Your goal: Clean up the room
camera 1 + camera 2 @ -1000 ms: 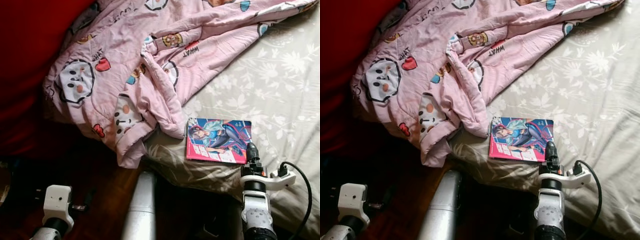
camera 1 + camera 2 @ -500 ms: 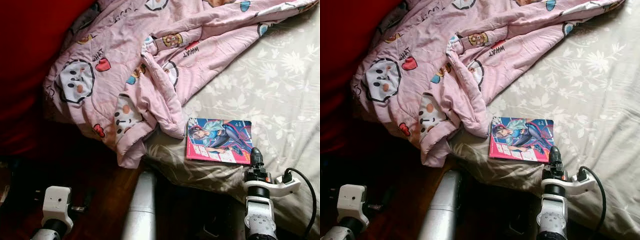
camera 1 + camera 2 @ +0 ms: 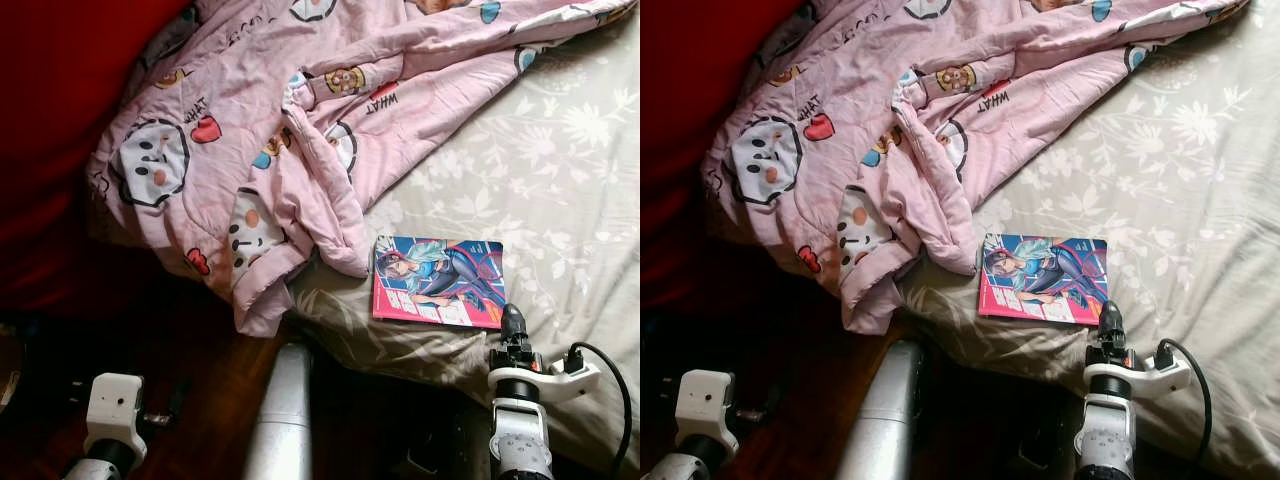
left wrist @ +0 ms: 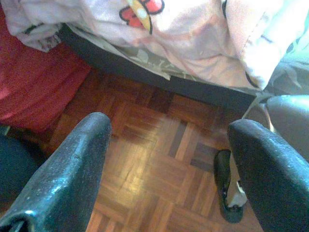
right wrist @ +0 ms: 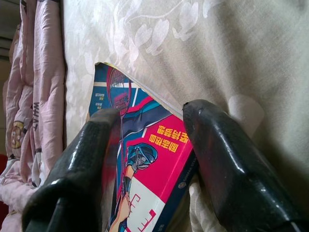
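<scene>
A comic book [image 3: 437,282] lies on the floral bed [image 3: 560,180] beside a pink quilt [image 3: 300,120], above parquet floor [image 4: 145,164]; right pincer [image 5: 149,159] and left pincer [image 4: 169,164] both gape apart.

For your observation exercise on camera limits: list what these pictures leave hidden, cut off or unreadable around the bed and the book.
- Pink cartoon-print quilt: head views, top edge cuts it off.
- Glossy pink-and-blue illustrated book: right wrist view, the black fingers cover parts of its cover; the small print is unreadable.
- Dark wooden floor: head views, shadow hides detail.
- Small dark object on the parquet: left wrist view, unidentifiable.
</scene>
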Controlling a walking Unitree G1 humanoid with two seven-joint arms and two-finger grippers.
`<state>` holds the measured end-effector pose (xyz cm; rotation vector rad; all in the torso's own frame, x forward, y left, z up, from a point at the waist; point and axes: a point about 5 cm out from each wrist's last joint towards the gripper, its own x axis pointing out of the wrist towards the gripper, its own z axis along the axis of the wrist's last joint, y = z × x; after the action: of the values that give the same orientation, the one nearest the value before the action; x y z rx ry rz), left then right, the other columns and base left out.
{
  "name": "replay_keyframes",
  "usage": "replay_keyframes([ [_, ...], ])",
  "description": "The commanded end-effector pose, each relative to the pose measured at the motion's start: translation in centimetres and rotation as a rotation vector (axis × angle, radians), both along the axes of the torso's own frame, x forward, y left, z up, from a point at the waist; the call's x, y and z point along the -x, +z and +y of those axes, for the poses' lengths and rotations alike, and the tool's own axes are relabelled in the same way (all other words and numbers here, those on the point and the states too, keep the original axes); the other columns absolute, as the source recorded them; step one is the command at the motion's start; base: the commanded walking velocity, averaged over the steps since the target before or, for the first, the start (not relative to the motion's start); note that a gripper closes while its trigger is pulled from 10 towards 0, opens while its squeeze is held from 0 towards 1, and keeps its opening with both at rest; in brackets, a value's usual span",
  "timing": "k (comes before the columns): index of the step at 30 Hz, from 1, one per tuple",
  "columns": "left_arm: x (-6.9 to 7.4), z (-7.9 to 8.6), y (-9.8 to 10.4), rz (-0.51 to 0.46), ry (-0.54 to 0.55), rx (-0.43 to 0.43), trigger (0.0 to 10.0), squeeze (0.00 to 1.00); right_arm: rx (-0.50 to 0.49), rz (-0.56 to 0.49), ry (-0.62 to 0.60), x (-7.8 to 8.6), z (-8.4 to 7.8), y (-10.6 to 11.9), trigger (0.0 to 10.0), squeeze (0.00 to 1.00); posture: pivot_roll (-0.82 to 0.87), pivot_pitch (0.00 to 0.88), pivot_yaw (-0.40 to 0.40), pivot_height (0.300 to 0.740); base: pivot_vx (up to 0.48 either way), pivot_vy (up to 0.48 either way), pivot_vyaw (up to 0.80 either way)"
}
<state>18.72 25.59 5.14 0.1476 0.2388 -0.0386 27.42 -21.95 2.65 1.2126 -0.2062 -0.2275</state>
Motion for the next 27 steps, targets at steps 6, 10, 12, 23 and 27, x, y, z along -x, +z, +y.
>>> replay_keyframes([
  [6,1.1,0.7,-1.0,0.059,0.007,-0.03,10.0,0.0,-0.038,0.09,0.002,1.3,0.6,-2.2,10.0,0.0,0.29,0.534,0.222,0.608,0.0,0.0,0.0],
  [10,1.1,0.8,-1.1,0.061,0.003,-0.031,10.0,0.0,-0.043,0.106,0.035,1.3,1.3,-2.6,10.0,0.0,0.29,0.538,0.226,0.608,0.0,0.0,0.0],
  [12,1.1,0.7,-1.1,0.059,-0.001,-0.031,10.0,0.0,-0.049,0.126,0.035,1.2,1.7,-2.9,10.0,0.0,0.29,0.538,0.226,0.608,0.0,0.0,0.0],
  [23,1.3,0.5,-0.5,0.051,-0.016,-0.037,10.0,0.0,-0.051,0.126,0.005,1.7,1.1,-3.2,10.0,0.0,0.3,0.54,0.231,0.608,0.0,0.0,0.0],
  [27,1.3,0.4,-0.5,0.053,-0.021,-0.038,10.0,0.0,-0.049,0.16,0.0,2.0,1.0,-3.8,10.0,0.0,0.3,0.54,0.231,0.608,0.0,0.0,0.0],
])
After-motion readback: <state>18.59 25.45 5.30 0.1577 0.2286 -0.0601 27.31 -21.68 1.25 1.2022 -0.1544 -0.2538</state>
